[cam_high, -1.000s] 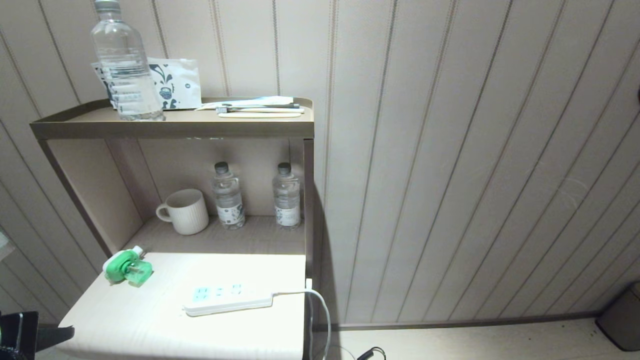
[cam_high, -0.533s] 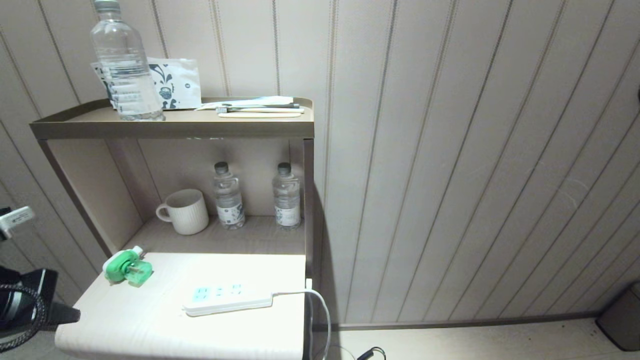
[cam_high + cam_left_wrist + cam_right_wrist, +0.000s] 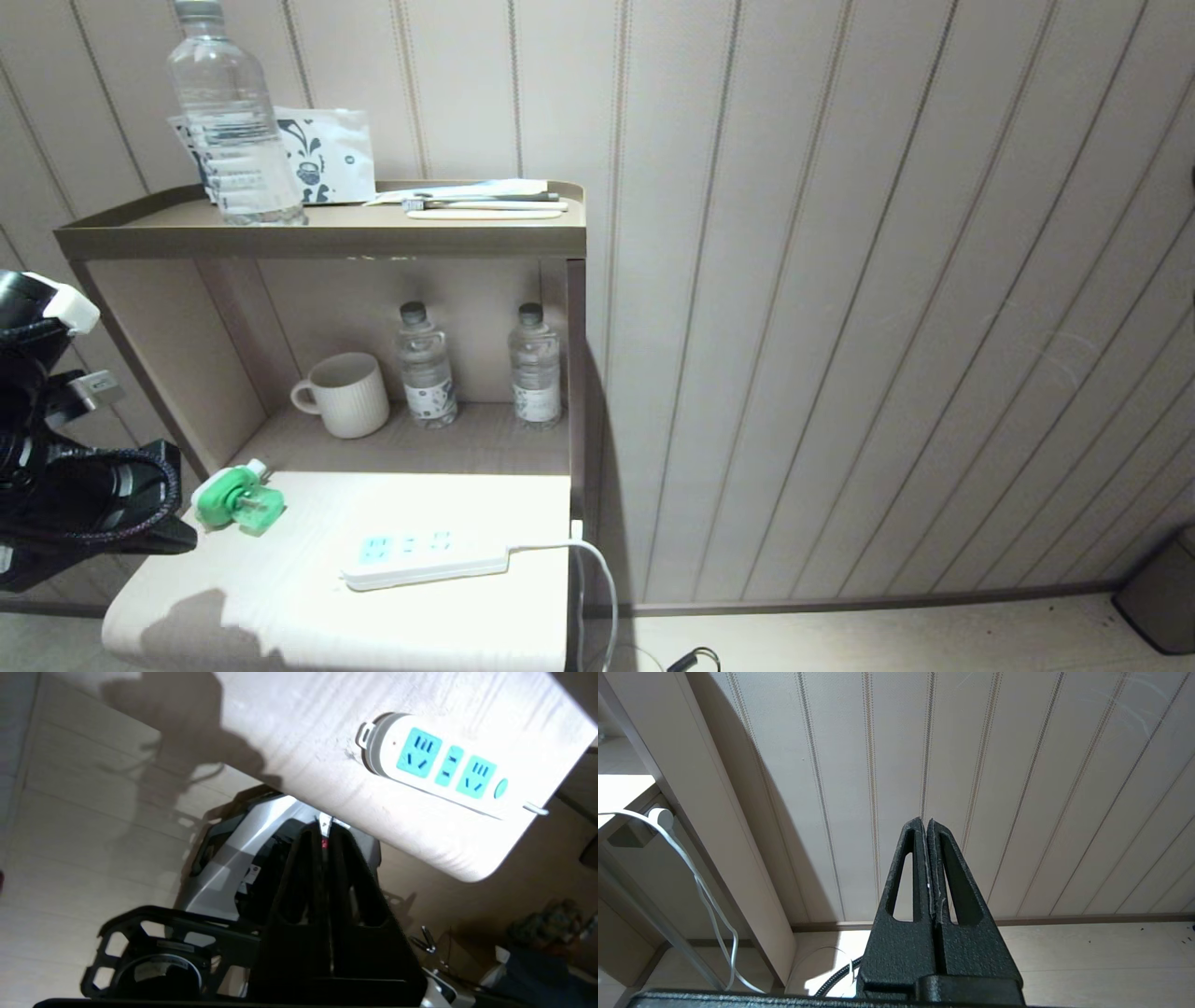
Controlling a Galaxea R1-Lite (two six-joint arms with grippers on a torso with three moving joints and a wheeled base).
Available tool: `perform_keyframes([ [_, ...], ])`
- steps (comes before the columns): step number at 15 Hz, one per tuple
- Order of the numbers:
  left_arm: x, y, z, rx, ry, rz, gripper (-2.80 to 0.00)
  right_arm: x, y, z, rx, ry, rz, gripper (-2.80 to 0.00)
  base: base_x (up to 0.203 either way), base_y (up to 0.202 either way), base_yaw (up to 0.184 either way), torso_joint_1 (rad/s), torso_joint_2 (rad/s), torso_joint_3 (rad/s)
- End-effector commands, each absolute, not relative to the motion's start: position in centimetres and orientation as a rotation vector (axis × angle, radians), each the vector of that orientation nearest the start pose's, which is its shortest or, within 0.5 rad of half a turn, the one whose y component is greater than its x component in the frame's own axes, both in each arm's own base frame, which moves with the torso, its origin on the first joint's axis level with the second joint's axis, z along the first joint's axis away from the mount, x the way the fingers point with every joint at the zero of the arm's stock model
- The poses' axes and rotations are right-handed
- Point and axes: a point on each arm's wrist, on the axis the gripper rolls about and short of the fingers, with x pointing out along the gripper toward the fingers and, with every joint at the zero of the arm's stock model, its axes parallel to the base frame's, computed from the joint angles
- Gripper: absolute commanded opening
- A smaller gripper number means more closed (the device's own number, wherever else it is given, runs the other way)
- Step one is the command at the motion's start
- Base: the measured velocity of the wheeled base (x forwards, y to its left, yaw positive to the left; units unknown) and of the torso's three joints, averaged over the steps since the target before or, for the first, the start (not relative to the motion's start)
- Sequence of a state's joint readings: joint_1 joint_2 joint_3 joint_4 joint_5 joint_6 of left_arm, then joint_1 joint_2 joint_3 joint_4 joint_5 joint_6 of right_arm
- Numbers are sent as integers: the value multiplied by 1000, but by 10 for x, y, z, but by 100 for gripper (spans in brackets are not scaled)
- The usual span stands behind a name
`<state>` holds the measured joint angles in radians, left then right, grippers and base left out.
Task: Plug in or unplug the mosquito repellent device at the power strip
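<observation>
The mosquito repellent device (image 3: pixel 238 499), white and green with a green bottle, lies on its side at the back left corner of the white tabletop (image 3: pixel 308 607). It is unplugged. The power strip (image 3: pixel 425 558) lies flat near the table's middle, its blue sockets (image 3: pixel 444 765) empty. My left gripper (image 3: pixel 187 540) hangs at the table's left edge, just left of and slightly nearer than the device. It is shut and empty, and in the left wrist view its fingertips (image 3: pixel 325 828) sit short of the table's edge. My right gripper (image 3: pixel 924 821) is shut, empty and faces the panelled wall.
Behind the tabletop a shelf recess holds a mug (image 3: pixel 344 395) and two small water bottles (image 3: pixel 426 366). A large bottle (image 3: pixel 229 121) stands on the top shelf. The strip's white cable (image 3: pixel 597 579) drops off the right edge. A bin (image 3: pixel 1162 597) stands on the floor at right.
My left arm has moved from the lower left corner and come in toward the table's left edge, casting a shadow on its front. The device and the strip have not moved.
</observation>
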<state>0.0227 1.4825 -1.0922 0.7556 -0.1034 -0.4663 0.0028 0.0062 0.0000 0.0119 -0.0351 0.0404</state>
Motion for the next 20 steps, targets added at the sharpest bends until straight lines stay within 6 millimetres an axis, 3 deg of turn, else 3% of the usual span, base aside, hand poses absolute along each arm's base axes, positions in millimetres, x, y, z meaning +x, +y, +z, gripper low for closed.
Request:
perform_keyframes([
  [1,220,8,199,-483,1162,252,0,-22,-1,74,41,19,-33,-280,0,0,0,0,0,0],
  [6,240,15,193,-404,1158,266,0,-22,-1,75,40,18,-33,-280,0,0,0,0,0,0],
  [17,325,41,161,-323,1200,369,0,-22,-1,74,40,19,-33,-280,0,0,0,0,0,0],
  [20,341,43,154,-310,1206,363,0,-22,-1,74,40,19,-33,-280,0,0,0,0,0,0],
])
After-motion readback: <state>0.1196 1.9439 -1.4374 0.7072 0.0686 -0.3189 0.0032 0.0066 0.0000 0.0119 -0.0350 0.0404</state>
